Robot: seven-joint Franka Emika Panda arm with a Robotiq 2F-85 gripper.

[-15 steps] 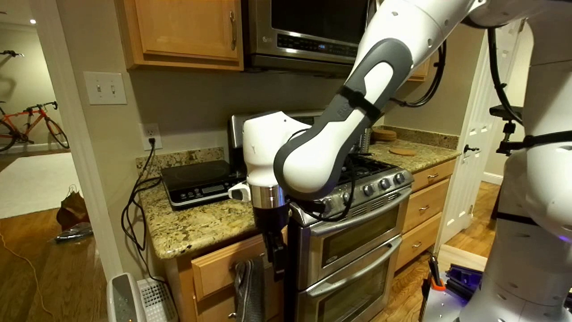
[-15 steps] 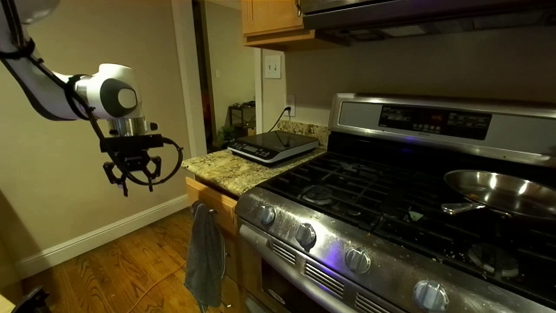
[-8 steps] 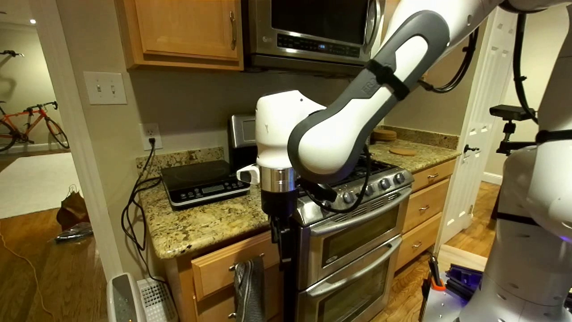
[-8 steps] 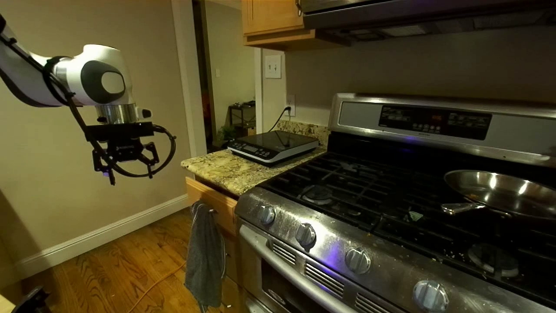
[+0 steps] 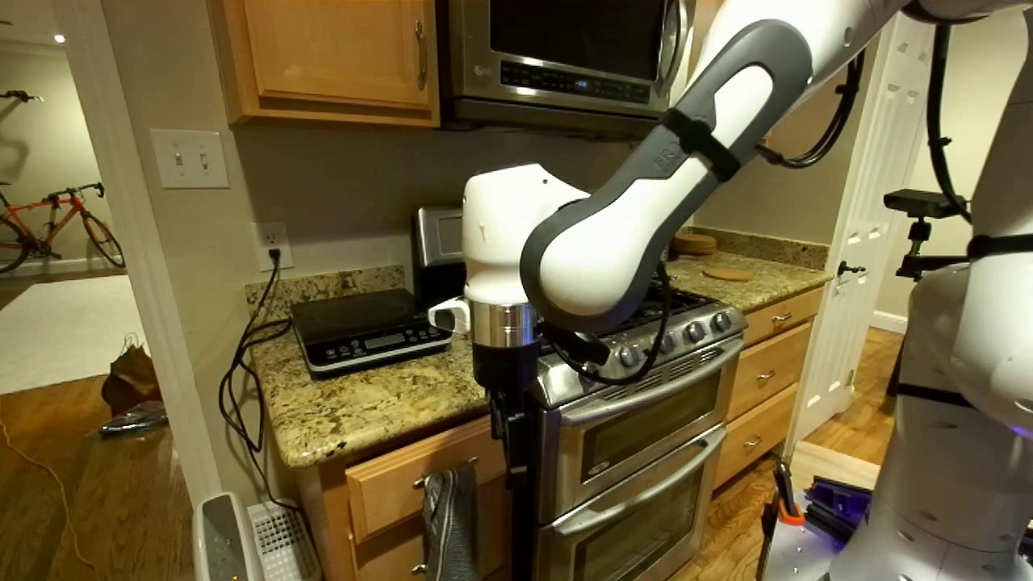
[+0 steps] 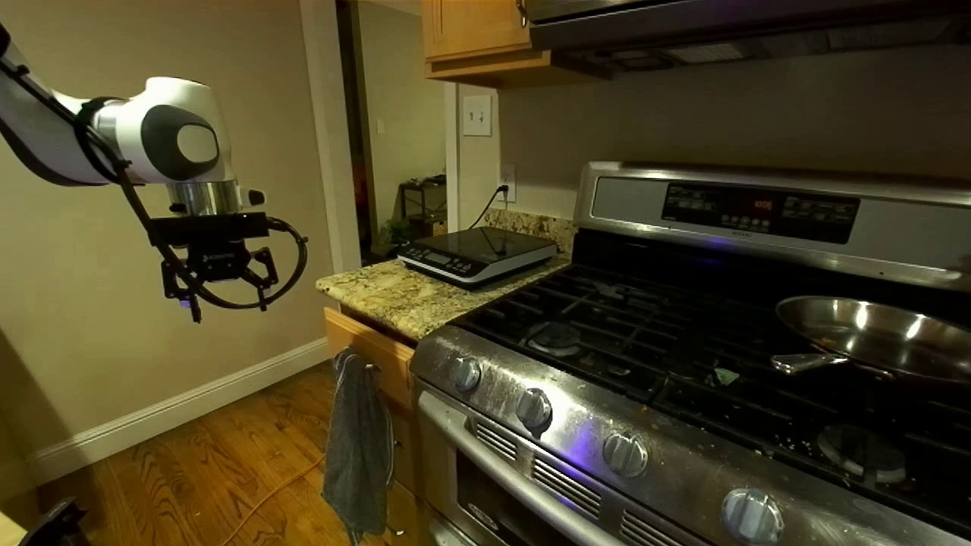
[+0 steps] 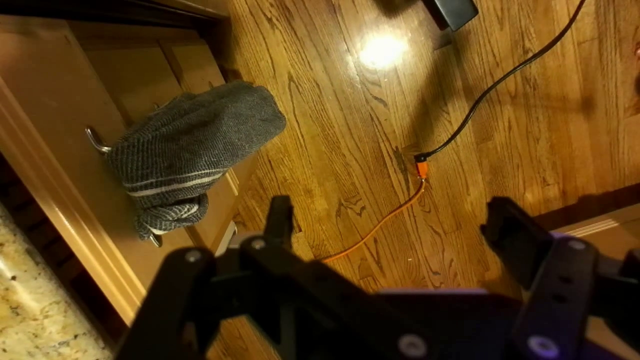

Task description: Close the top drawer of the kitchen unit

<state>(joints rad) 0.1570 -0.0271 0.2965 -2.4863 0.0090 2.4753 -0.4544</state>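
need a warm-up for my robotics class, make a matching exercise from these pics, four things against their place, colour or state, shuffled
Things
1. top drawer
2. towel
3. frying pan
4. fingers

Place, colour or state
A. grey with pale stripes
B. spread apart, holding nothing
C. pulled partly out
D. on the stove

Pairs: 1-C, 2-A, 3-D, 4-B

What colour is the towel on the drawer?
The towel is dark grey with whitish stripes, clearest in the wrist view.

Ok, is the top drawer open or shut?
Open: in the wrist view, the top drawer stands out past the granite countertop, a dark gap between.
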